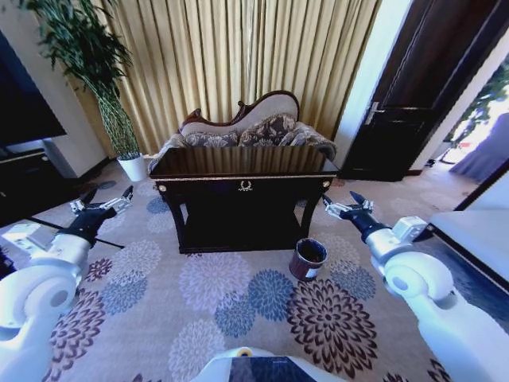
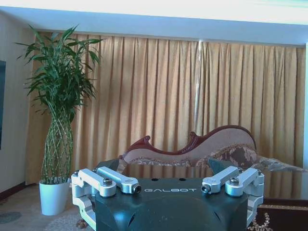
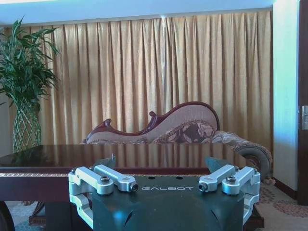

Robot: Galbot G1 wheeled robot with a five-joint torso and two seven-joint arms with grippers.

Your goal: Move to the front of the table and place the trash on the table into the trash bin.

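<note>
The trash bin is seen standing on the patterned carpet just in front of the table's right front leg, its black inside showing nothing that can be made out. On the glossy tabletop no trash can be distinguished. Behind the table a chaise sofa and curtains are seen, with a potted plant to the left. The left tool and right tool are held raised on either side of the table, both spread apart and holding nothing.
</note>
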